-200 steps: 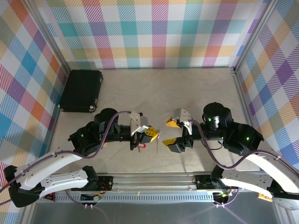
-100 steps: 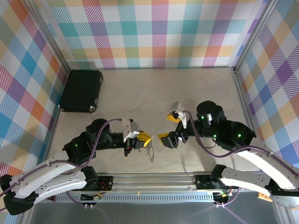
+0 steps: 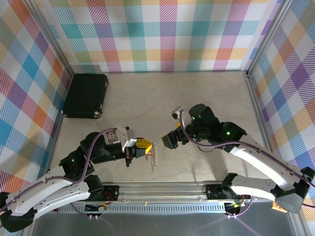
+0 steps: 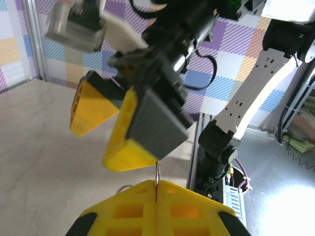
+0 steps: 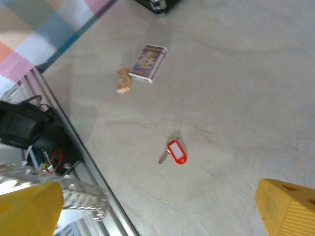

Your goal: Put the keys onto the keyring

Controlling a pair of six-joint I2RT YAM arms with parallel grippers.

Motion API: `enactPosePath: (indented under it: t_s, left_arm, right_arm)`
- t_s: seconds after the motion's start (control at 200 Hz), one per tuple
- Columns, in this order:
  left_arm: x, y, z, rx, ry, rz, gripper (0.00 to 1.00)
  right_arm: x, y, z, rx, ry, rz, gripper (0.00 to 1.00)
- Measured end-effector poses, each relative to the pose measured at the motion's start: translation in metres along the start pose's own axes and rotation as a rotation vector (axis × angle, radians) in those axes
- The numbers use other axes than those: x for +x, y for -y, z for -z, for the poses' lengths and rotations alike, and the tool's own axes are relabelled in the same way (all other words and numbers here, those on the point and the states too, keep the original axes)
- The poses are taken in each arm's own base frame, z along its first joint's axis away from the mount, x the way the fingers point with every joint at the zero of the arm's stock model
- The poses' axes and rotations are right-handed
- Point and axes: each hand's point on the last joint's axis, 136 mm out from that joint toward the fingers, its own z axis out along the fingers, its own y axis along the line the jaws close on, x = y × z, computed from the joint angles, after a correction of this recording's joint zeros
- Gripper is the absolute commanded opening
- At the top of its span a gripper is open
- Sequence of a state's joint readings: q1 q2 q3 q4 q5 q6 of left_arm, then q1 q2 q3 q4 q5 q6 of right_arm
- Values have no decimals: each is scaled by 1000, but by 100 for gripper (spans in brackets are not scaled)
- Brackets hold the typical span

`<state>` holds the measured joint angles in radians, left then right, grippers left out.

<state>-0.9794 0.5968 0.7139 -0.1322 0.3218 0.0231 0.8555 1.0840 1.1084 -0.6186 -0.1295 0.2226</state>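
Lying on table, red key

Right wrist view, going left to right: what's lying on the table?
Small orange-tan block → small purple-and-yellow printed box → tiny key with red plastic head and silver blade.
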Motion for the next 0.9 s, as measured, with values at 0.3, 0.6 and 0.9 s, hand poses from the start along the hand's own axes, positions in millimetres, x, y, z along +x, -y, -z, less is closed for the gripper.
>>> enactPosePath:
  t_s: [0.3,0.6,0.9]
  left_arm:
    - [6,-8,7,-55,-4,24,0]
    - [23,-12,14,-87,-35,62,0]
    - [28,-16,16,-114,-46,77,0]
  right_arm:
    - [16,26,-41,77,-96,-112,99]
    - [41,45,-89,118,-225,-153,99]
    - [59,54,-125,118,-311,-188,100]
